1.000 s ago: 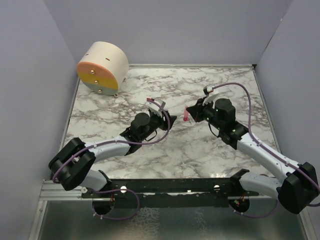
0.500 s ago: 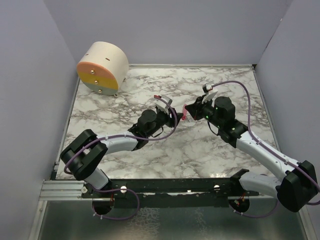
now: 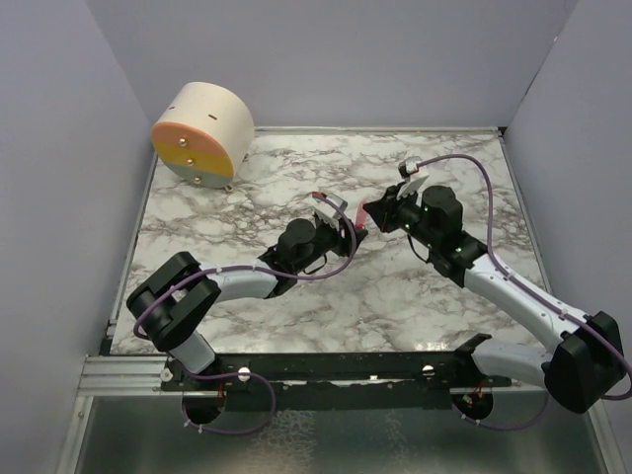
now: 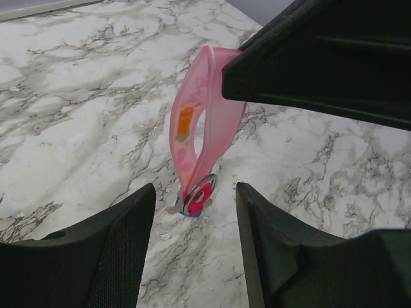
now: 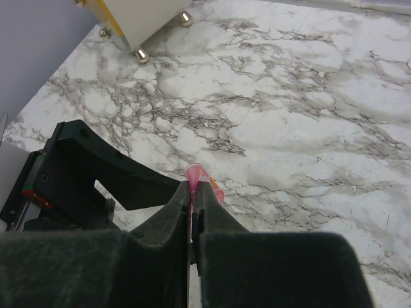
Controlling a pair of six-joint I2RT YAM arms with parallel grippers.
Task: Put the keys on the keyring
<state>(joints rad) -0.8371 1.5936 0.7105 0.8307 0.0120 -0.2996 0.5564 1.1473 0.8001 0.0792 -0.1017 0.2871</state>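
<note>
Where the two arms meet over the middle of the marble-patterned worktop (image 3: 247, 197), the overhead view shows the right claw (image 3: 369, 213) pinched shut on a slim pink-red plastic keyring strap, with the left claw (image 3: 348, 231) just beside it. From the left wrist, that claw's black fingers (image 4: 109, 256) stand half apart, holding nothing and flanking the strap's dangling lower end. A thin metal keyring with a scrap of blue tag (image 4: 191, 212) sits there. From the right wrist, only the strap's pink top shows above the clamped fingers. The keyring is lifted and presented. Whether the ring already passes through a key cannot be told, so threading likely remains.
</note>
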